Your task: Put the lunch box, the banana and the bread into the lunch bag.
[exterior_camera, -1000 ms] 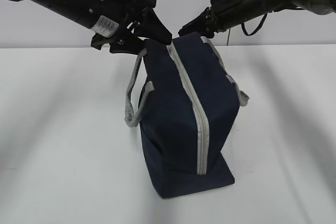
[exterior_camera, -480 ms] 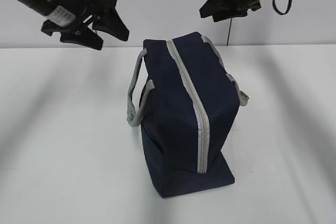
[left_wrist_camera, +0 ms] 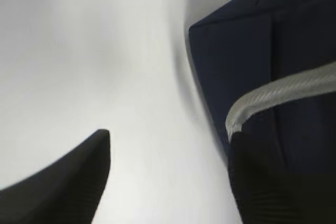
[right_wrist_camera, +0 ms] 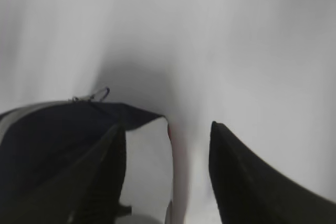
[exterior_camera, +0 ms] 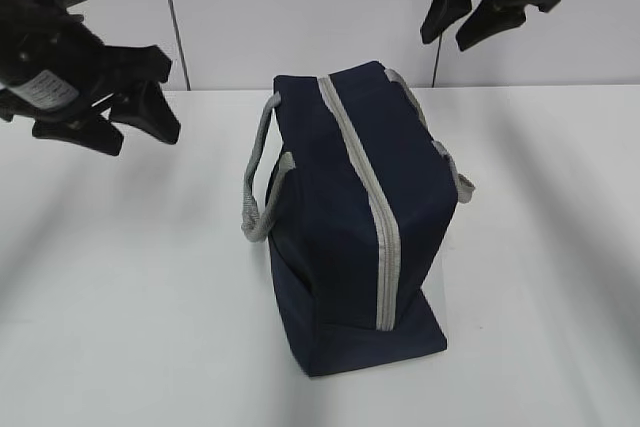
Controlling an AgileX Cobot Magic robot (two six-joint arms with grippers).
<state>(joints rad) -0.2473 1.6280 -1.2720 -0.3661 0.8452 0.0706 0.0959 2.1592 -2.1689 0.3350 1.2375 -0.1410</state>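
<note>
Left end effector (exterior_camera: 140, 112): fingers apart, holding nothing, raised above the surface (exterior_camera: 120, 277) well to the left of the lunch bag.
Lunch bag (exterior_camera: 355, 217): stands mid-surface between the two arms, grey zipper (exterior_camera: 375, 212) along its top appears drawn shut, strap handles hanging at its sides.
Right end effector (exterior_camera: 470, 22): fingers apart, empty, high behind the bag's far right corner, clear of it.
Lunch box, banana, bread: none visible in any view; presumably inside the bag.
Progress: judged essentially complete; little seems left beyond the arms clearing away.
</note>
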